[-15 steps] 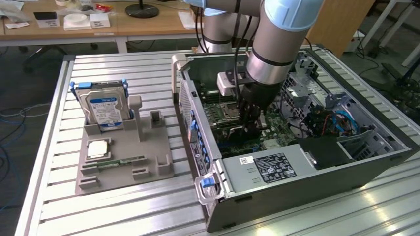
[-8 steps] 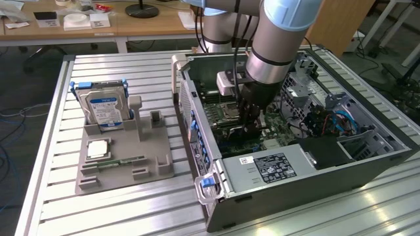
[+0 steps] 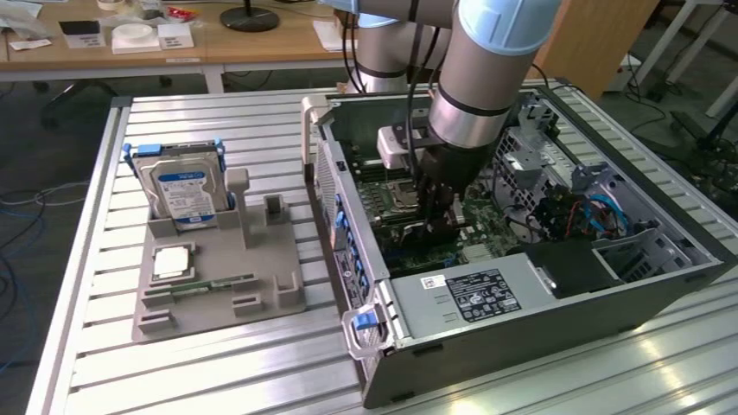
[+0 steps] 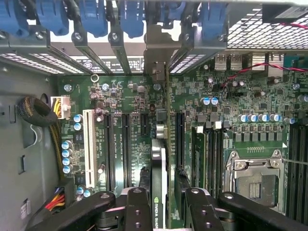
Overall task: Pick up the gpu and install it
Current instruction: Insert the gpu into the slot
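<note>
one arm reaches down into the open computer case [image 3: 576, 285] in the exterior view, its gripper [image 3: 436, 226] low over the motherboard [image 3: 398, 226] near the middle of the case; the gpu is hard to pick out here behind the dark fingers; on the table to the exterior view's left stands a grey parts holder [image 3: 219, 277] with a hard drive [image 3: 182, 192] upright in it, well apart from the work.

in the wrist view the gripper [image 4: 162, 204] is about half closed, its fingers [image 4: 137, 209] open around the two faces of the gpu [image 4: 159, 180], which stands edge-on and upright, its metal end bracket [image 4: 159, 53] reaching up to the row of blue slot latches [image 4: 132, 19]; the card sits above the motherboard [image 4: 211, 115], in line with the long black slots [image 4: 126, 149], and whether its edge already touches a slot i cannot tell.

to do this step well, i judge the card should stay square to the board and parallel to the slot, the bracket lined up with its opening at the case wall, and the push be straight down and even along the card's length; a tilt would likely jam one end or scrape the neighbouring capacitors [image 4: 77, 122].
</note>
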Available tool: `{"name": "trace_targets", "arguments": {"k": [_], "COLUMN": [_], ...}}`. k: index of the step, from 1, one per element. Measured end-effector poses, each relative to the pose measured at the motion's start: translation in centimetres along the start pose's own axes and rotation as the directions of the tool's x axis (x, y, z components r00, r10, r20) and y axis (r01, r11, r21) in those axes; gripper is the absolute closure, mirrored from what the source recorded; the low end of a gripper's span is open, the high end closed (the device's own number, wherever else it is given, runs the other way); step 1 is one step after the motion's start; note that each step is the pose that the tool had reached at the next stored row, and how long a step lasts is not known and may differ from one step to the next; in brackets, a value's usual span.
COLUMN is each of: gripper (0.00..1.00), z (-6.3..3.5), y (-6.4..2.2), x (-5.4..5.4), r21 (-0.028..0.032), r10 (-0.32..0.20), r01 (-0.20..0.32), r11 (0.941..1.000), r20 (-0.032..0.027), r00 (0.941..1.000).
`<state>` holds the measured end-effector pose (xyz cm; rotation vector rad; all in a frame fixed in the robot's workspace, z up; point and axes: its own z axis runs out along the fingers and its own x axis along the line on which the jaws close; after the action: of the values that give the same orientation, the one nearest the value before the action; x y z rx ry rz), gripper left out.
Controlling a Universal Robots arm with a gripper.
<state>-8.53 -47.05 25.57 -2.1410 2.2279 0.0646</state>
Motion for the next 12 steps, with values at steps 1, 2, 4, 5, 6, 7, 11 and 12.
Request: {"name": "trace_targets", "arguments": {"k": [1,2,4,5,6,7,11,12], "gripper": [0.66,0.66,0.66,0.66,0.66,0.66,0.66,0.66], "z": [0.0,0.0,0.0,0.0,0.0,0.0,0.0,0.0], "y": [0.02,0.05,0.04,0.05,0.05,0.05,0.04,0.05], "x": [0.0,0.0,0.0,0.0,0.0,0.0,0.0,0.0], "r21": [0.0001,0.0,0.0001,0.0001,0.0001,0.0002,0.0001,0.0001], "r10": [0.0,0.0,0.0,0.0,0.0,0.0,0.0,0.0], "r01": [0.0,0.0,0.0,0.0,0.0,0.0,0.0,0.0], "r11": [1.0,1.0,1.0,1.0,1.0,1.0,1.0,1.0], "r20": [0.0,0.0,0.0,0.0,0.0,0.0,0.0,0.0], "r00": [1.0,1.0,1.0,1.0,1.0,1.0,1.0,1.0]}}
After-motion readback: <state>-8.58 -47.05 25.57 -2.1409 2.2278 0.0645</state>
